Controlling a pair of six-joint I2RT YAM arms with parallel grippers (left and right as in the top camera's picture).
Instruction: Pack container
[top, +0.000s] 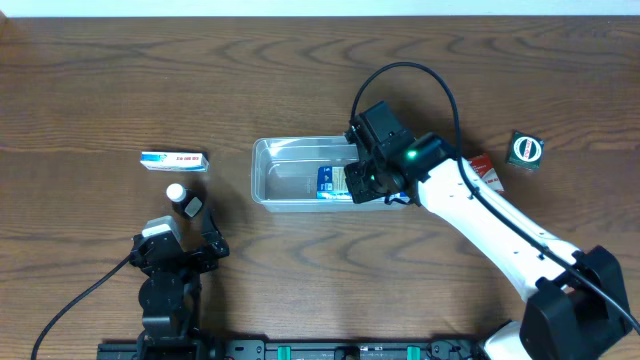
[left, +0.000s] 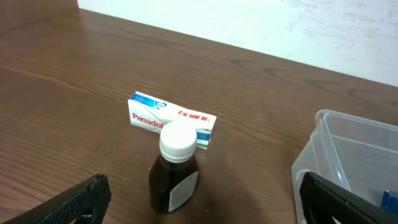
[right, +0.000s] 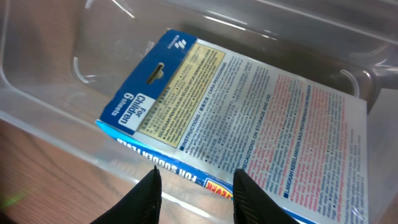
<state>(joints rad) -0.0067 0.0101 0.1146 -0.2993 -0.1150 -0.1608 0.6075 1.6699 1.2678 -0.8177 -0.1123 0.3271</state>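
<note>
The clear plastic container (top: 275, 172) sits mid-table. A blue and white medicine box (top: 330, 181) lies tilted inside it, its printed back showing in the right wrist view (right: 249, 118). My right gripper (top: 368, 180) hovers over the container's right end, open and empty, its fingertips (right: 198, 186) above the medicine box. My left gripper (top: 178, 245) is open and empty at the front left. A brown bottle with a white cap (left: 174, 171) stands between and ahead of its fingers (left: 199, 208). A white Panadol box (left: 171, 118) lies behind the bottle.
A red and white packet (top: 484, 170) lies just right of the right arm. A dark square packet with a white round mark (top: 526, 150) lies at the far right. The container's corner (left: 323, 149) shows at the right in the left wrist view.
</note>
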